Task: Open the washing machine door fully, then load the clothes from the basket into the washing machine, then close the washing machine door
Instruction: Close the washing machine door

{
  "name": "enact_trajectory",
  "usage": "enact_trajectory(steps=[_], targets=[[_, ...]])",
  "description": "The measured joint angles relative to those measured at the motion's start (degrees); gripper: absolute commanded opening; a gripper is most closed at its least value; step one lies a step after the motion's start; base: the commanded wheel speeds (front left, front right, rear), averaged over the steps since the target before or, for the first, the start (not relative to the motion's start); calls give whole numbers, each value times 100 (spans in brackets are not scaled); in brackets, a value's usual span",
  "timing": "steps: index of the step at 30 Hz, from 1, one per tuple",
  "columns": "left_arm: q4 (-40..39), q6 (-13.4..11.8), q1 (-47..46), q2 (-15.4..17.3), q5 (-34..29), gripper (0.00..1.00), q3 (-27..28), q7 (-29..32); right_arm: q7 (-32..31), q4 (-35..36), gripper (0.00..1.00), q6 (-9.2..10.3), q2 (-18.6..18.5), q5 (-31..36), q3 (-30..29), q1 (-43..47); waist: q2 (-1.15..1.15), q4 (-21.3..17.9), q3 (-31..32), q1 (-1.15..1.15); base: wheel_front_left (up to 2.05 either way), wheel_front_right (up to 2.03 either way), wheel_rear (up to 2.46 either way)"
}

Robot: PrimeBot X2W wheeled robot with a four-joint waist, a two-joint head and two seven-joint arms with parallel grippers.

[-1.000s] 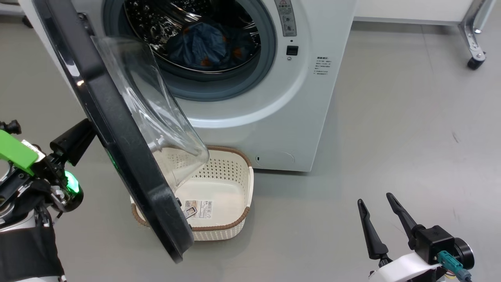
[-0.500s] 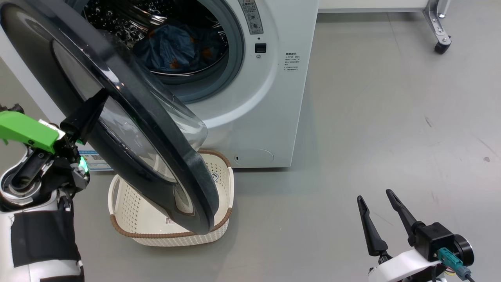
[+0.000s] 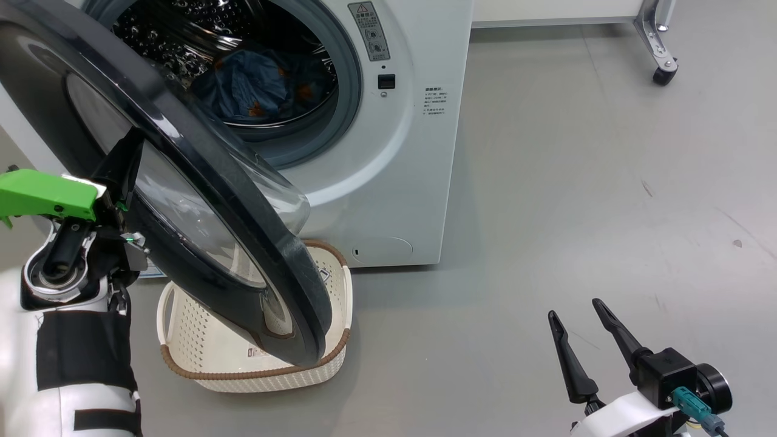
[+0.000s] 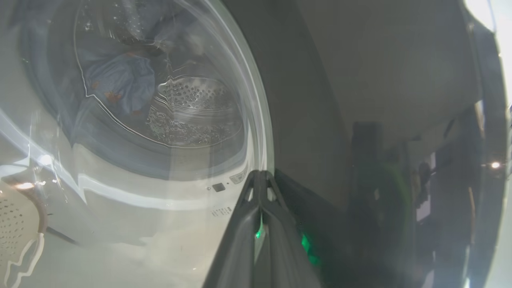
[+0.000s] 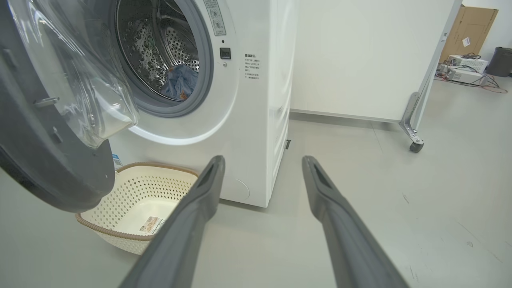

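The white washing machine (image 3: pixel 400 158) has its drum open, with the light blue clothes (image 3: pixel 255 91) lying inside. The washing machine door (image 3: pixel 182 152), black-rimmed with a clear bowl, hangs partly swung over the empty cream basket (image 3: pixel 200 364). My left gripper (image 3: pixel 136 149) is shut, its tip (image 4: pixel 260 173) against the door's outer face by the glass edge. Through the door glass (image 4: pixel 160 120) I see the clothes (image 4: pixel 116 80) and the basket (image 4: pixel 16 224). My right gripper (image 3: pixel 573 308) stands open and empty over the floor, well right of the basket (image 5: pixel 132 200).
A white wheeled partition with a caster (image 3: pixel 658 73) stands behind the machine on the right. Far back right are a cardboard box (image 5: pixel 472 28) and electronics with cables (image 5: pixel 464 70). Grey floor (image 3: pixel 576 212) stretches to the right of the machine.
The head camera has shifted. The door has swung from edge-on towards the machine, its outer face now showing, with my shut left gripper staying against it. The right gripper has moved a little.
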State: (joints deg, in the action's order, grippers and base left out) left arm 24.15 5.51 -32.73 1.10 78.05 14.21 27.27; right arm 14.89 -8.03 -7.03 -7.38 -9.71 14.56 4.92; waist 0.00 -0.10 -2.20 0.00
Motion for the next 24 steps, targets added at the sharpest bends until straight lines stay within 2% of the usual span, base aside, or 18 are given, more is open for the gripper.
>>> enact_trajectory(steps=[24], targets=[[955, 115, -711, 0, -137, 0, -654, -1268, 0, 14, 100, 0, -56, 0, 33, 0, 0, -114, -165, 0, 0, 0, 0]])
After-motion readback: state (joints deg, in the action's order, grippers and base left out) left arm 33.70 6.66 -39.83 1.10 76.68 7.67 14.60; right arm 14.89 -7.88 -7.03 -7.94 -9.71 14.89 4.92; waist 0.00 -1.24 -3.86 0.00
